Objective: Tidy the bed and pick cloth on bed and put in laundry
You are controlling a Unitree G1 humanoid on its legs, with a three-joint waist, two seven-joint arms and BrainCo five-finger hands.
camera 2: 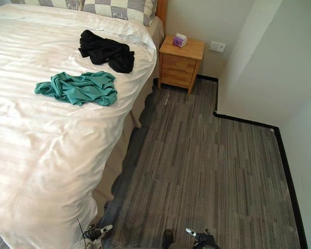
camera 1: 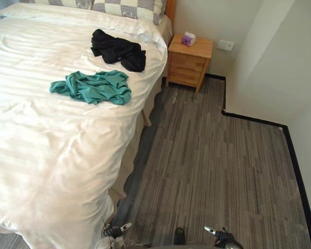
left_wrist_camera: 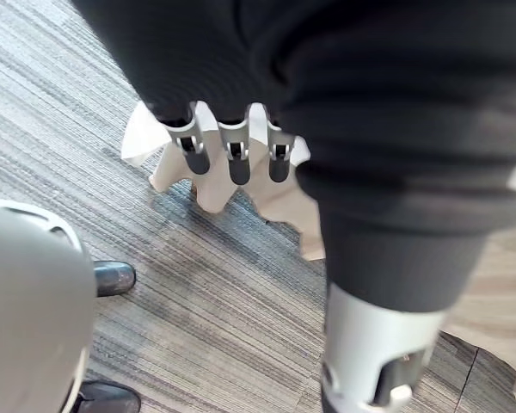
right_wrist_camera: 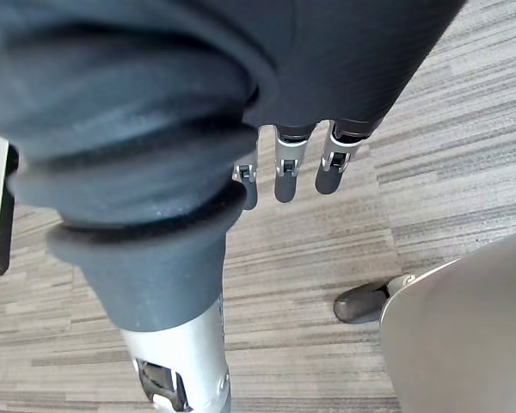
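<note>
On the white-sheeted bed [camera 1: 52,155] a crumpled teal cloth [camera 1: 93,87] lies near the middle, and a black cloth [camera 1: 119,49] lies just beyond it toward the checked pillows [camera 1: 129,8]. Beside the head of the bed stands a wooden nightstand [camera 1: 189,65] carrying a small purple tissue box [camera 1: 188,39], and grey striped carpet [camera 1: 212,166] runs along the bed's side. Both hands hang low over that carpet, well apart from the cloths, the left hand [left_wrist_camera: 238,163] and the right hand [right_wrist_camera: 284,176] each with fingers straight and relaxed, holding nothing.
</note>
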